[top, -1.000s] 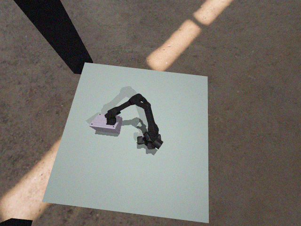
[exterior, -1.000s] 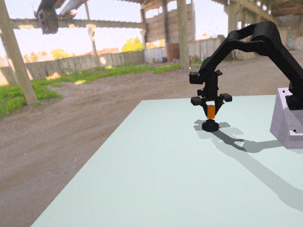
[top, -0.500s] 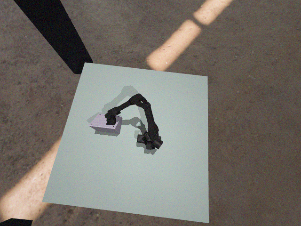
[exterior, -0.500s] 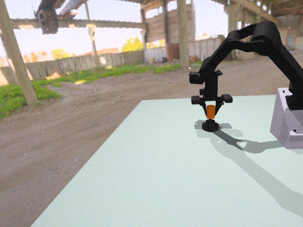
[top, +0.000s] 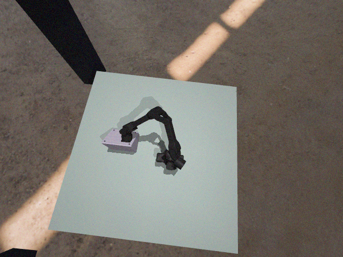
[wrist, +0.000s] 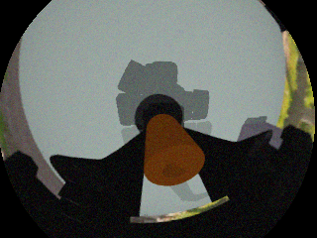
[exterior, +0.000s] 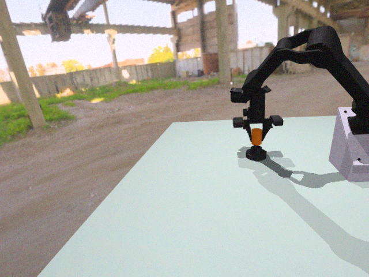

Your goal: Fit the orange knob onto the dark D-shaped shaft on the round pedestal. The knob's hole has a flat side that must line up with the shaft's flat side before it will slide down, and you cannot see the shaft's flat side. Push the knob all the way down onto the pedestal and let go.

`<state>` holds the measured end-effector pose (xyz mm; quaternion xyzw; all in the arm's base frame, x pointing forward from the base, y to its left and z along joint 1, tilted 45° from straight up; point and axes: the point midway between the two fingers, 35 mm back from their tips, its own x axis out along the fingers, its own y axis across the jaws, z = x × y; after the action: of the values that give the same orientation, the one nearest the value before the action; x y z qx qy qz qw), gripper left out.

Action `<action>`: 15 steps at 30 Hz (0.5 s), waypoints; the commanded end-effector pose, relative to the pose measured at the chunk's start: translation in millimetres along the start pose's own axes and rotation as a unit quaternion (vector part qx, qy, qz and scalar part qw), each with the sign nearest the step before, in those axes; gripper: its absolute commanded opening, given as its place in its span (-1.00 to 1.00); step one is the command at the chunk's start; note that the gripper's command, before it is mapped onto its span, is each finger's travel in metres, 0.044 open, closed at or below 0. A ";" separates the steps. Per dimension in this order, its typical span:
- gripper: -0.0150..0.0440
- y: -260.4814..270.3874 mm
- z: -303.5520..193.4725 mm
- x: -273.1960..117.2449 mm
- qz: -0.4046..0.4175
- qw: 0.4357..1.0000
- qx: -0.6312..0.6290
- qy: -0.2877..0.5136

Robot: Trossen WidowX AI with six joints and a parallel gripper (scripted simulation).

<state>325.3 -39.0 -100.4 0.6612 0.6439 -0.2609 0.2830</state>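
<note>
The orange knob (exterior: 256,137) (wrist: 170,149) is upright between the fingers of my gripper (exterior: 256,139), which is shut on it and points straight down. The round dark pedestal (exterior: 256,154) (wrist: 158,101) stands on the table directly below the knob. In the exterior view the knob's lower end is just above the pedestal's raised dark middle, with the pedestal's wide base lower down. The shaft cannot be told apart from the dark pedestal, and the knob's hole is hidden. In the top view the arm's wrist hides the knob and the pedestal.
The pale table (top: 193,210) (exterior: 179,208) carries the lilac base block (top: 119,138) (exterior: 339,149) of the arm, which stands to the right of the pedestal in the exterior view. The arm's shadows fall across the table around the pedestal.
</note>
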 end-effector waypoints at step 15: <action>-0.49 1.2 -0.4 -4.2 0.000 1.000 0.007 0.001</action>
<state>325.2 -39.9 -98.7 0.6620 0.6440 -0.2629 0.2792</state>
